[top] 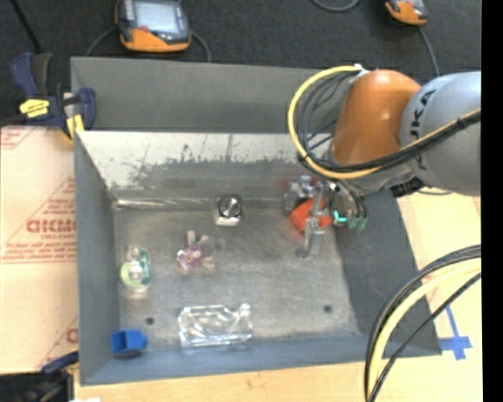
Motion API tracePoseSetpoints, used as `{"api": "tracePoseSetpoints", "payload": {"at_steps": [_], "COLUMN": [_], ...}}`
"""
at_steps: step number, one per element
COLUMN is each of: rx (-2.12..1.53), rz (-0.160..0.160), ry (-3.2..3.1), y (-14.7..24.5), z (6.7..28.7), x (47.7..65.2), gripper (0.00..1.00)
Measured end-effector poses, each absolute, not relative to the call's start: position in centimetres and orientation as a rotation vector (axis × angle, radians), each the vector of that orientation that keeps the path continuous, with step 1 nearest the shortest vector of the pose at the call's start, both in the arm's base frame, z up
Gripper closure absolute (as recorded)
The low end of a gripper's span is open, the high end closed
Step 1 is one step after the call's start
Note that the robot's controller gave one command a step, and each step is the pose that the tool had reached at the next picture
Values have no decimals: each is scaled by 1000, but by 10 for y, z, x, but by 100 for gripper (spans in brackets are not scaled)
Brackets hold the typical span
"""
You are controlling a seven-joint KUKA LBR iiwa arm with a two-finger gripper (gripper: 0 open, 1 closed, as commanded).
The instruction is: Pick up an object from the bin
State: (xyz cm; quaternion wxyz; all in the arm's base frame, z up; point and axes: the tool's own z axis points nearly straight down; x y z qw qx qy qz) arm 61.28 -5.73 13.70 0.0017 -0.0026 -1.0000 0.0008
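My gripper (312,229) is low over the right part of the bin floor, near the back wall, under the arm's orange cover. A small orange-red thing (299,216) sits tight against the gripper's left side; I cannot tell whether it is held or only beside it. A shiny round metal piece (228,209) lies to the left of the gripper, apart from it. Further left and nearer the front is a small clear pinkish thing (191,257).
A clear, green-tinted round thing (136,271) lies at the left of the bin floor. A blue block (127,342) sits in the front left corner. A clear plastic packet (215,323) lies along the front wall. The arm and its cables hang over the bin's right side.
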Motion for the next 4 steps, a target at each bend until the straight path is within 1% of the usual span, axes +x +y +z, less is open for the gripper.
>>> {"api": "tracePoseSetpoints", "payload": {"at_steps": [1,2,3,4], "rx": [144,448,458,293], "rz": [4,7,8,0], "ry": [-3154,-3119,-3117,-3144], "y": [-150,-145,-145,-149], "z": [73,103,127,73], "x": [644,651,656,653], "gripper": [0,0,0,0]}}
